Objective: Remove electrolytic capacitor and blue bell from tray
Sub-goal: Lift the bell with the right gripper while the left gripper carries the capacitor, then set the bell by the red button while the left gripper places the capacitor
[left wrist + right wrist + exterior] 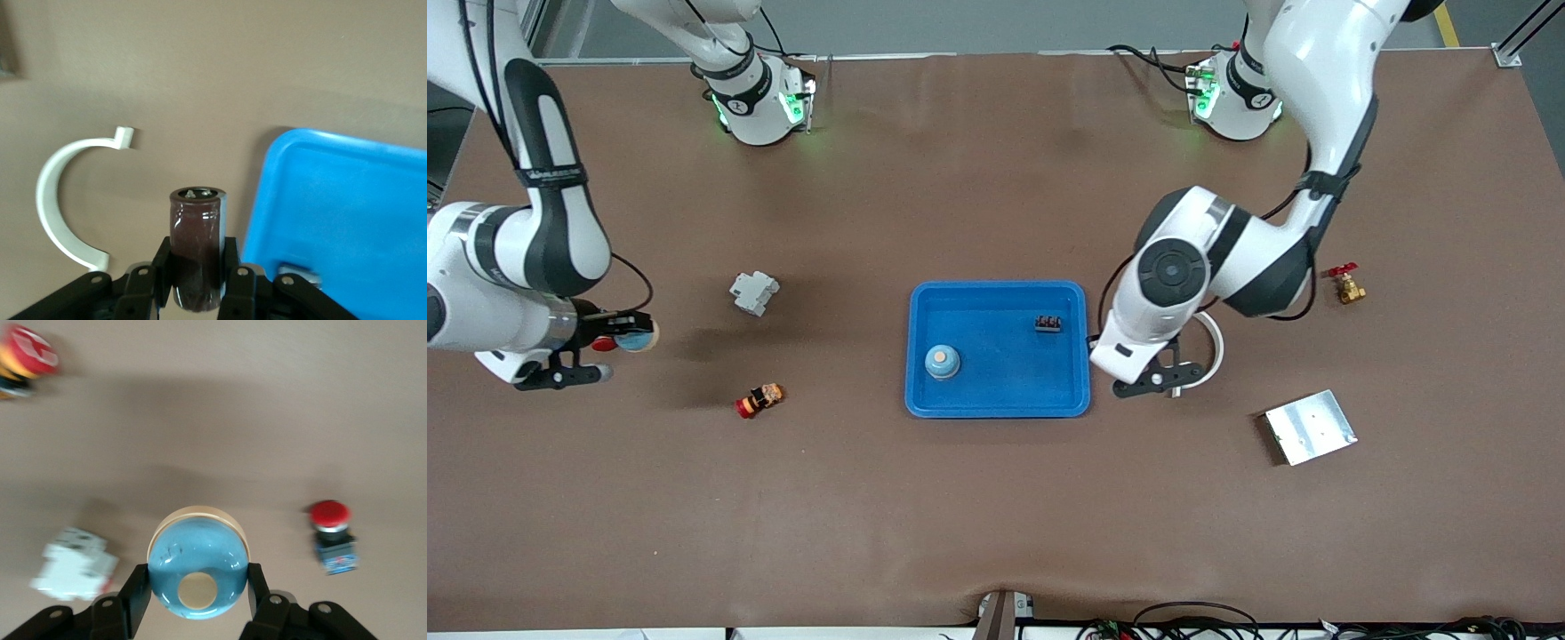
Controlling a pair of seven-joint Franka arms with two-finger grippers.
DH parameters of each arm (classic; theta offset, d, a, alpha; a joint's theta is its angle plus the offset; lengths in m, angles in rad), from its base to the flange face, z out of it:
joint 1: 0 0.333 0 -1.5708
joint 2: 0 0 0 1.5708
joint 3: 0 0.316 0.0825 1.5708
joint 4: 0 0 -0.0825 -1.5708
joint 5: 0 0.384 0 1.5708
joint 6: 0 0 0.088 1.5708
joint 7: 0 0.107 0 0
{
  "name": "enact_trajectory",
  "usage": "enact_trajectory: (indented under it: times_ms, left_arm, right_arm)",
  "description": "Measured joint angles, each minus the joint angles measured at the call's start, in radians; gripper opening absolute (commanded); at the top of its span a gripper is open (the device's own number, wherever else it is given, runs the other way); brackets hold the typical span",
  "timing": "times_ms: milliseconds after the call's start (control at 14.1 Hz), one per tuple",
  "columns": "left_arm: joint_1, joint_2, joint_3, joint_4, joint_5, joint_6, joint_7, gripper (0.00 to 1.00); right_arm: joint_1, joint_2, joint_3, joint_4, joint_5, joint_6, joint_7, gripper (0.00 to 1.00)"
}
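Note:
In the right wrist view, my right gripper (pixel 197 577) is shut on a blue dome-shaped bell (pixel 197 563) with a cream base. In the front view this bell (pixel 640 336) hangs over the table toward the right arm's end, above a red push button (pixel 331 527). My left gripper (pixel 195 257) is shut on a dark brown cylindrical capacitor (pixel 197 247). It hangs over bare table beside the blue tray (pixel 347 220), close to a white curved clip (pixel 60 200). In the front view the left hand (pixel 1165 378) hides the capacitor.
The blue tray (pixel 925 307) at mid-table holds another blue bell (pixel 942 361) and a small black part (pixel 1048 324). A white breaker (pixel 754 292) and a red-yellow button (pixel 759 400) lie toward the right arm's end. A brass valve (pixel 1346 284) and a metal plate (pixel 1310 427) lie toward the left arm's end.

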Motion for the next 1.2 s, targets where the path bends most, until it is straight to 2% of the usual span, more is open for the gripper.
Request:
enact_trajectory:
  times_ms: [142, 283, 425, 708, 1062, 1204]
  left_arm:
    - [0.039, -0.059, -0.002, -0.155, 0.0, 0.145, 0.07, 0.0]
    - [0.076, -0.094, -0.003, -0.31, 0.0, 0.303, 0.145, 0.0]
    - [0.121, -0.109, -0.003, -0.427, 0.0, 0.411, 0.238, 0.0]
    - [0.19, -0.112, -0.003, -0.537, 0.0, 0.524, 0.377, 0.0]
    - [0.214, -0.112, -0.003, -0.628, 0.0, 0.636, 0.448, 0.0]
    - [0.217, -0.11, -0.003, -0.661, 0.002, 0.69, 0.46, 0.0]
  right_arm:
    - [-0.065, -0.002, 0.0, -0.051, -0.002, 0.039, -0.061, 0.0]
    - [-0.076, -0.01, 0.001, -0.098, -0.003, 0.08, -0.067, 0.0]
    - [-0.076, -0.019, 0.006, -0.167, -0.003, 0.152, -0.067, 0.0]
    - [-0.092, -0.023, 0.006, -0.212, -0.005, 0.179, -0.087, 0.0]
    - [-0.116, -0.022, 0.006, -0.223, -0.007, 0.18, -0.1, 0.0]
    - [-0.118, -0.017, 0.006, -0.23, -0.008, 0.182, -0.1, 0.2]
